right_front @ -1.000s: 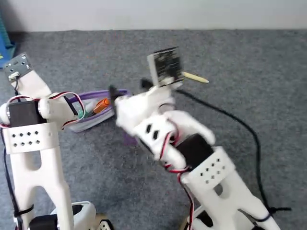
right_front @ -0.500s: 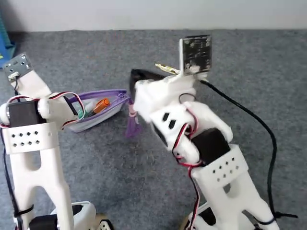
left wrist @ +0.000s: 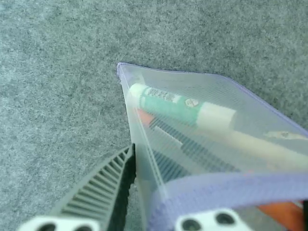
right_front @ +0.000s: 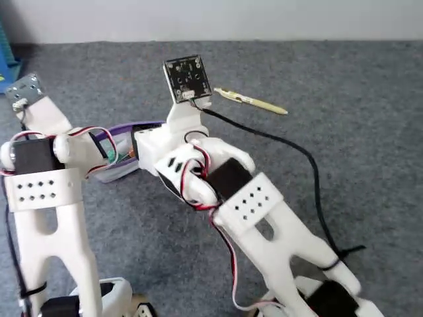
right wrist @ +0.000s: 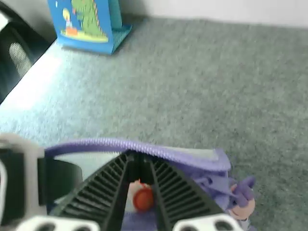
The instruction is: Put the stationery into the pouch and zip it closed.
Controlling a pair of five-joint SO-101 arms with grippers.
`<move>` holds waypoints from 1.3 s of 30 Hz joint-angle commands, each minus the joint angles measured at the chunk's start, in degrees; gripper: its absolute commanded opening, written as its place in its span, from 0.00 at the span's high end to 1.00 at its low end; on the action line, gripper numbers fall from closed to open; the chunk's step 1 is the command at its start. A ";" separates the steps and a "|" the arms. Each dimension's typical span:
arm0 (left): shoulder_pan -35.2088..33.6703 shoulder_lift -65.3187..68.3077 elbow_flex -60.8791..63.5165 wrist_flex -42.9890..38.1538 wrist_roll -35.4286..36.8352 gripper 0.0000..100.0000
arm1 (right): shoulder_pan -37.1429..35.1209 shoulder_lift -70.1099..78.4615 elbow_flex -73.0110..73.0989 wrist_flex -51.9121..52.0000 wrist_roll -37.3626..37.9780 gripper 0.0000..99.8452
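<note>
A translucent pouch [right_front: 117, 173] with a purple zip lies on the grey carpet at the left. My left gripper [right_front: 108, 156] is shut on its wall [left wrist: 192, 86] near a corner [left wrist: 137, 163]. Inside lie a green-and-white stick [left wrist: 168, 101] and other pens. My right gripper [right_front: 136, 146] is at the pouch's mouth, just over the purple zip edge [right wrist: 144, 147]. Its fingers are shut [right wrist: 134, 155], and an orange marker's end [right wrist: 141, 198] shows in the narrow gap behind them. A purple zip tassel [right wrist: 239, 198] hangs at the pouch's end. A yellow pencil [right_front: 254, 101] lies apart on the carpet, far right of the pouch.
A blue box with a dinosaur picture [right wrist: 89, 21] stands by the wall at the far left [right_front: 5, 63]. A black cable [right_front: 297, 155] trails over the carpet right of the right arm. Open carpet lies to the right and in front.
The right arm swung right, away from the pouch, then came back left; its gripper now sits at the pouch mouth and covers the orange marker. The left arm held still.
</note>
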 commanded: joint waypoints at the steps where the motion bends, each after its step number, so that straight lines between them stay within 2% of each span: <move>1: -0.26 1.76 -0.13 0.53 0.44 0.99 | 2.68 1.45 -11.34 10.07 -1.49 0.99; 6: -0.26 1.76 -0.13 0.53 0.44 0.99 | 6.99 -1.01 -28.22 19.03 -1.32 0.99; 11: -0.26 1.76 -0.13 0.53 0.44 0.99 | 1.98 -0.57 -31.12 30.20 -2.55 0.99; 15: -0.26 1.67 -0.13 0.53 0.44 0.99 | -2.33 3.12 -29.80 29.58 -5.89 0.99; 19: -0.26 1.67 -0.13 0.53 0.44 0.99 | -2.24 12.09 -29.19 25.80 -5.80 0.99; 23: -0.26 1.67 -0.13 0.53 0.44 0.99 | 1.45 21.23 -29.54 23.52 -2.29 0.99; 26: -0.26 1.67 -0.13 0.53 0.44 0.99 | 3.74 22.99 -34.02 27.82 -0.53 0.99; 30: -0.26 1.67 -0.13 0.53 0.44 0.99 | 4.53 20.44 -49.05 36.70 -0.09 0.99; 34: -0.26 1.67 -0.13 0.53 0.44 0.99 | 6.81 18.68 -62.07 38.55 2.99 0.99; 39: -0.26 1.67 -0.13 0.53 0.44 0.99 | 17.36 19.65 -62.07 38.20 8.88 0.99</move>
